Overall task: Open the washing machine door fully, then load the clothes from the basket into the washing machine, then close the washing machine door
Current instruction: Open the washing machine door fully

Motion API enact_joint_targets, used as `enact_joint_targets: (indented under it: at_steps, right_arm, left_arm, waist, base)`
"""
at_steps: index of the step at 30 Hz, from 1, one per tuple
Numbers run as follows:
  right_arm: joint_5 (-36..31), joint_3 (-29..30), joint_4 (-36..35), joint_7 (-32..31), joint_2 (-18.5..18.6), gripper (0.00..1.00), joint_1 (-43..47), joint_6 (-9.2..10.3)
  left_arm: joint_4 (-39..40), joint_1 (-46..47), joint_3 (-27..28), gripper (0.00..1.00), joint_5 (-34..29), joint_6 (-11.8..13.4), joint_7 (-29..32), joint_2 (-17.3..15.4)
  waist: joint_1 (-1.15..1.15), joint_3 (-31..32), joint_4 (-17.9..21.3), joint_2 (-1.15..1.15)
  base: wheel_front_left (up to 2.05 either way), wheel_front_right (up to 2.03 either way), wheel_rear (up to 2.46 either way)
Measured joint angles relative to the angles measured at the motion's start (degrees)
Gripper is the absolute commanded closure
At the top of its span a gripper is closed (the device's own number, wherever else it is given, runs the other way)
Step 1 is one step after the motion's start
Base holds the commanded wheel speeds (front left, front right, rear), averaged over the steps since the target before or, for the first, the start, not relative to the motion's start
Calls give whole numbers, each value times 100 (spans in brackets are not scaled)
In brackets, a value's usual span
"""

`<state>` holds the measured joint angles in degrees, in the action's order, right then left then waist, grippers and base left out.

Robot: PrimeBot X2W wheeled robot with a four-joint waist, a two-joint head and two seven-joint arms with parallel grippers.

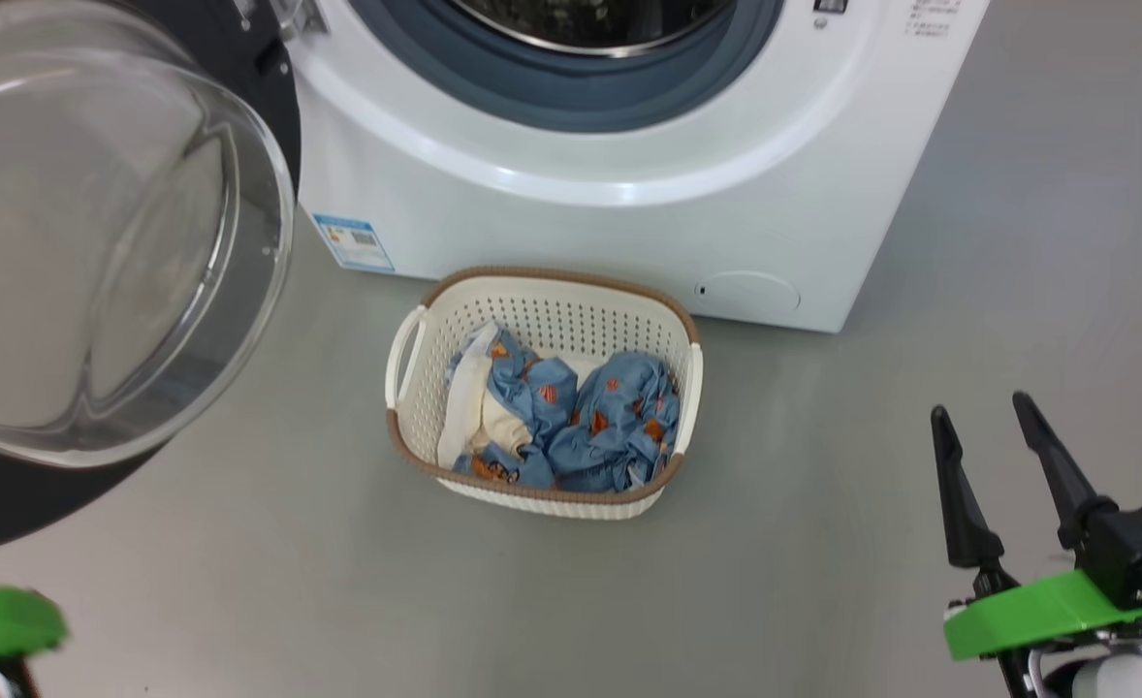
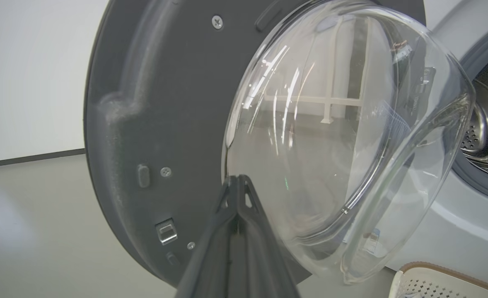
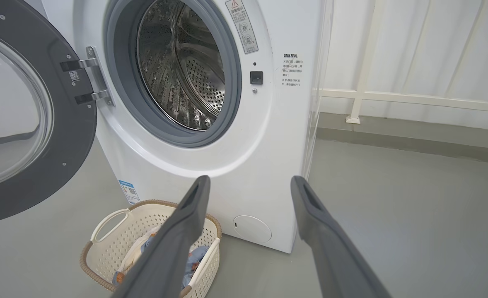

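Smooth grey floor [image 1: 823, 504]; white wall [image 2: 28, 74] far left, white railing [image 3: 414, 99] far right. Far centre: washing machine [image 1: 571, 223], drum exposed; washing machine door [image 3: 78, 157] swung wide left. On floor just before it: basket [image 1: 571, 325] holding clothes [image 1: 610, 417]. Near right: right tool [image 1: 980, 405], fingers spread, empty. Beside door glass: left tool [image 2: 237, 184], fingers pressed together.

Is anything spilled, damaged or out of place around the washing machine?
Nothing stands out. The clothes lie inside the upright basket on the floor before the washing machine, whose door is open.
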<state>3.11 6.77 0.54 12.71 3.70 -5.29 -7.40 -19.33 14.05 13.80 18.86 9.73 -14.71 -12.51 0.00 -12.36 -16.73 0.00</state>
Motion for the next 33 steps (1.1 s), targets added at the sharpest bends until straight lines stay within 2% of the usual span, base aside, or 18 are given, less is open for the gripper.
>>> enact_joint_targets:
  at_steps: [7,11,15,16,17,18,20,33]
  right_arm:
    - [16,97,40,8,-64,0,326,0]
    - [49,126,33,7,-81,0,529,0]
    - [53,107,-3,-2,-104,0,643,0]
    - [59,104,-7,-3,-104,0,669,0]
    - [68,101,-11,-3,-104,0,680,0]
    - [82,92,-23,-4,-104,0,681,0]
    - [108,38,-53,-4,-105,0,681,0]
    - [183,-277,14,-1,-111,0,845,0]
  left_arm:
    - [1055,-987,-506,100,-371,-87,1,435]
    - [1659,-1379,-1080,100,-602,-229,86,616]
    - [1984,-1568,-1413,100,-658,-416,241,606]
    - [2054,-1594,-1515,96,-664,-490,264,613]
    - [2101,-1613,-1605,75,-662,-512,305,631]
    - [2106,-1619,-1684,44,-660,-597,383,630]
    - [2103,-1626,-1782,1,-644,-656,465,630]
    - [1605,-1631,-2090,0,-615,-757,682,628]
  waist:
    - [0,342,33,0]
    - [0,561,57,0]
    - [0,685,139,0]
    - [0,706,171,0]
    - [0,727,204,0]
    - [0,747,239,0]
    - [0,783,323,0]
    - [0,1058,917,0]
  base:
    - [0,0,0]
    - [0,0,0]
    - [0,0,0]
    - [0,0,0]
    - [0,0,0]
    - [0,0,0]
    - [0,0,0]
    - [0,0,0]
